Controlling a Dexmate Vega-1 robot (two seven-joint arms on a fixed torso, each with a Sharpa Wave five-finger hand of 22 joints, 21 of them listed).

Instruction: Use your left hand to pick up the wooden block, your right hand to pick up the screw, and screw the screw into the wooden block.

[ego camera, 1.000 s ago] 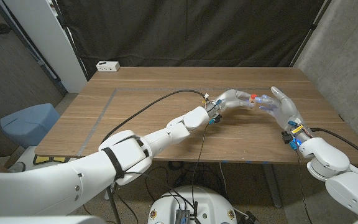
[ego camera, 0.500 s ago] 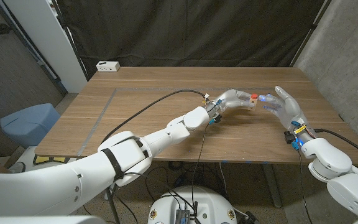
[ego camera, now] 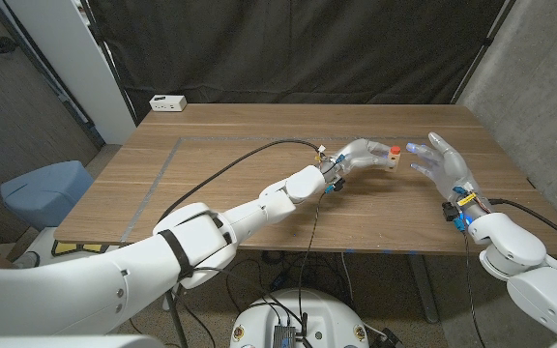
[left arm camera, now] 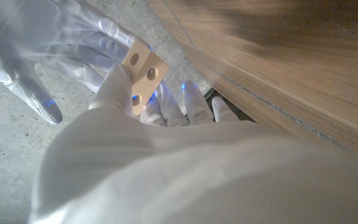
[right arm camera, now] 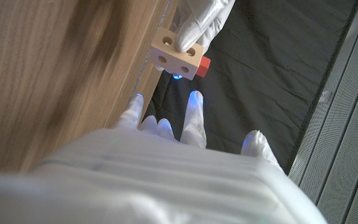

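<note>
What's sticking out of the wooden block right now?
A red screw head sits against one face of the wooden block, held by the left robot hand. The shank is hidden. The block's other visible holes look empty.

Left hand [ego camera: 356,155] grips wooden block [ego camera: 389,158] (right hand [ego camera: 440,162] apart).

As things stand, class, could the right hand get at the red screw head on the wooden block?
Probably yes: the right hand is open, facing the red screw head on the wooden block the left hand holds; nothing lies between.
</note>
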